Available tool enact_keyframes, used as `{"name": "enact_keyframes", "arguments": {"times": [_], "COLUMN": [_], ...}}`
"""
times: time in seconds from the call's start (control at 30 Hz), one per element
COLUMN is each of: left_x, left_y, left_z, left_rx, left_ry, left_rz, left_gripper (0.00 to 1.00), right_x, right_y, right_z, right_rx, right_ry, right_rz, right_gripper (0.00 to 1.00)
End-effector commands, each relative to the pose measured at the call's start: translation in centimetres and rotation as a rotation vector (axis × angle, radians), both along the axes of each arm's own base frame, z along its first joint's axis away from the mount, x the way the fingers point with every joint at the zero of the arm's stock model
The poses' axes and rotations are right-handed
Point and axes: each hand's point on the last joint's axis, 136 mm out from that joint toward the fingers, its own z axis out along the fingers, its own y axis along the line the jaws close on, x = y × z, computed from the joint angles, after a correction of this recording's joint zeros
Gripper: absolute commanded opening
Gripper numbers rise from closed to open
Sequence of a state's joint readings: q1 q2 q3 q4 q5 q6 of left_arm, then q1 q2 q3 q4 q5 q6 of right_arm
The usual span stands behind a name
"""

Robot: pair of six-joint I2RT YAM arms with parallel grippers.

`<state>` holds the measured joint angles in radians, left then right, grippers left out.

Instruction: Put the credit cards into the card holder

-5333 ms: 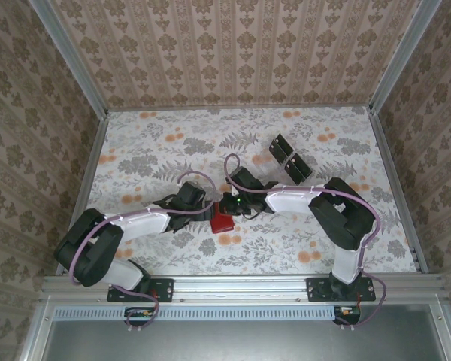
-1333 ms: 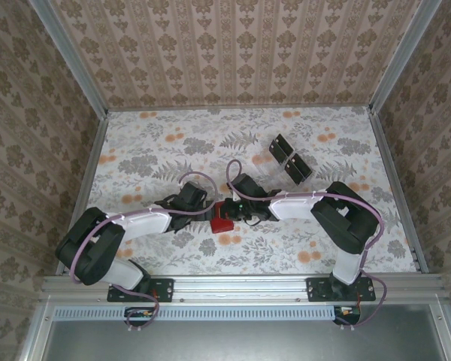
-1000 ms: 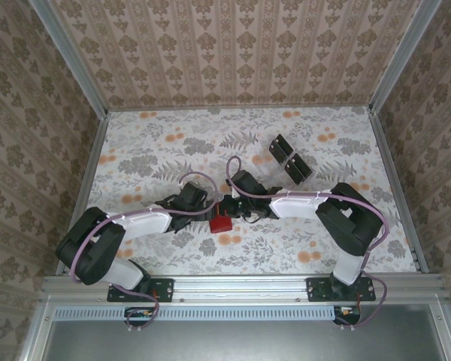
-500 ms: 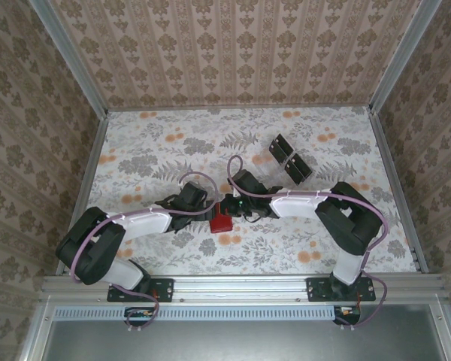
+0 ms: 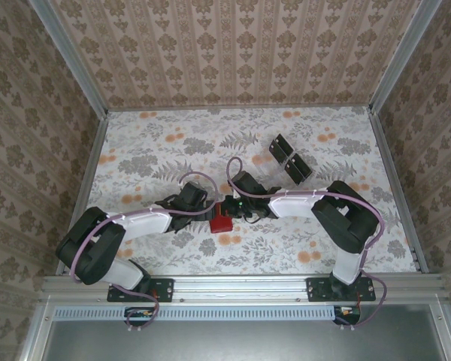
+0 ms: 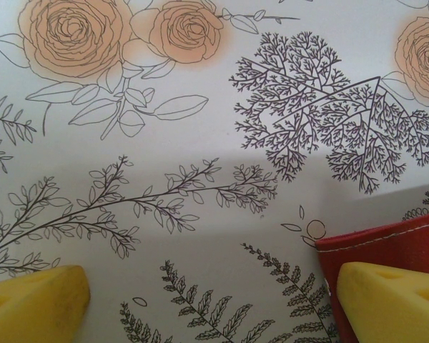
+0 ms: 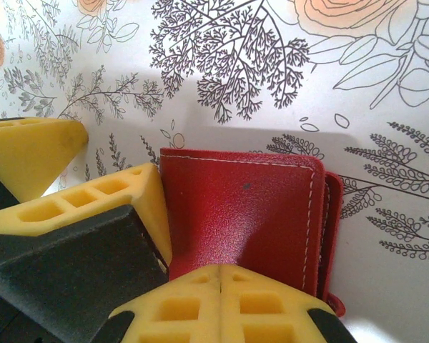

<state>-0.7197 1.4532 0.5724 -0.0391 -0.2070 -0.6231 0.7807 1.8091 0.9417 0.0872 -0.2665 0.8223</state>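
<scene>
And there the right gripper point(image 7: 222, 289) was pressed together over the red card holder point(image 7: 250, 214) at mid-table; the left gripper point(image 6: 207, 304) was spread wide, 1 finger against its edge; the credit cards point(image 5: 298, 168) lay well apart; best to pin the holder firmly before opening it.

Black arms point(image 5: 98, 248) with white forearm shells point(image 5: 146, 220); looping purple cables point(image 5: 198, 175); yellow, grid-pocketed gripper fingers point(image 7: 264, 282).

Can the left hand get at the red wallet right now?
Probably yes. The left hand is open and low at the wallet's edge, one finger over its corner. The shut right hand sits over the wallet beside it, which could crowd a grasp.
</scene>
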Motion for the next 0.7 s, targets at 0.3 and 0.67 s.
{"name": "enact_keyframes", "arguments": {"times": [0.3, 0.67], "left_x": [-2.1, -2.0], "left_y": [-1.0, -0.9], "left_z": [-2.5, -2.3], "left_rx": [-0.031, -0.030], "left_ry": [0.115, 0.111], "left_rz": [-0.051, -0.050], "left_gripper": [1.00, 1.00], "right_x": [-2.2, -4.4], "right_y": [-2.1, -3.6], "right_z": [-4.6, -6.6], "right_rx": [-0.137, -0.250], "right_ry": [0.070, 0.079], "right_rz": [0.005, 0.040], "right_gripper": [0.00, 0.00]}}
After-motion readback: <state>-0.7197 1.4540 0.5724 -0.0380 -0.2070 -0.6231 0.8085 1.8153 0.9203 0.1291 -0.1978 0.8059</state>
